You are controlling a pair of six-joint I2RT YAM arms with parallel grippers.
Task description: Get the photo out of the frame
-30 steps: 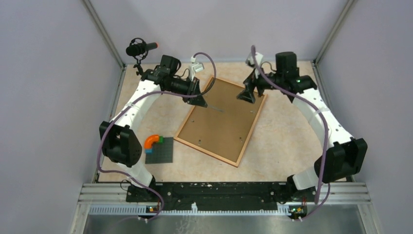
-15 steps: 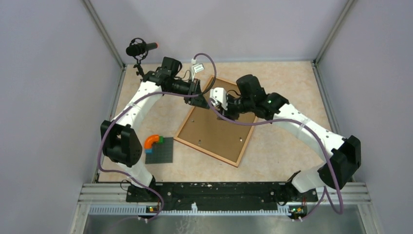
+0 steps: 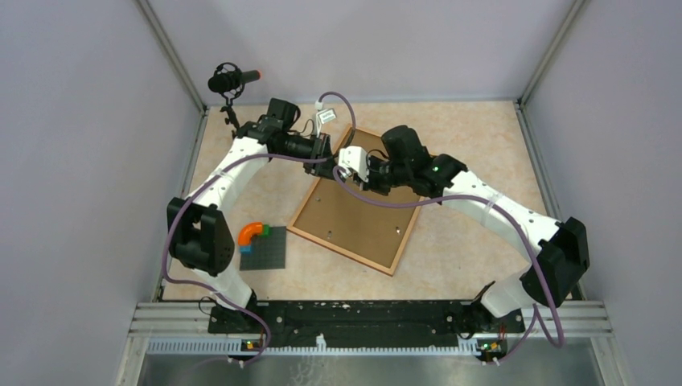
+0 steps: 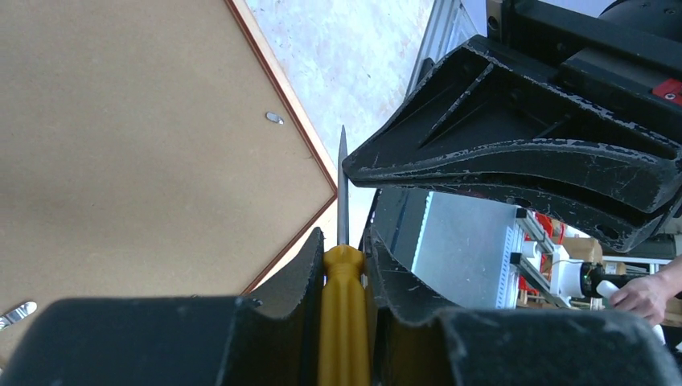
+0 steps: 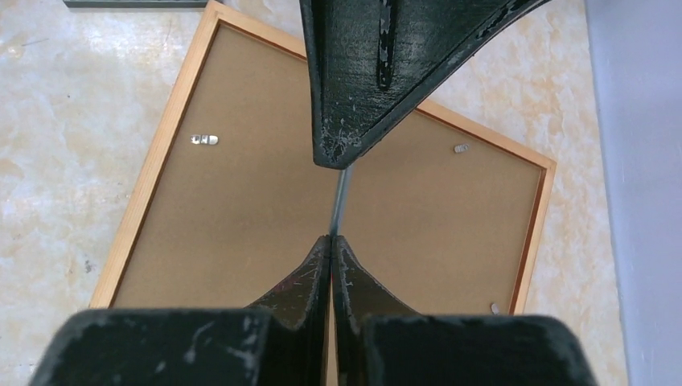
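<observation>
The frame (image 3: pixel 354 221) is laid face down on the table (image 3: pixel 474 233), directly beneath both grippers, with the brown fibreboard back turned up. Small metal clips (image 5: pixel 204 139) are noted near the edges of the back. The left gripper (image 4: pixel 344 241) is clamped on the yellow handle of a screwdriver (image 4: pixel 344 322). Its steel shaft (image 5: pixel 341 201) is pointed away from that gripper, over the backing. Contact between blade and backing is not made. The right gripper (image 5: pixel 331 241) is set tip to tip against the left, its fingers pressed together on the shaft. A grey studded baseplate (image 3: pixel 265 248) carrying an orange curved piece (image 3: pixel 252 231) is seen on the near side of the left gripper, well apart from it.
</observation>
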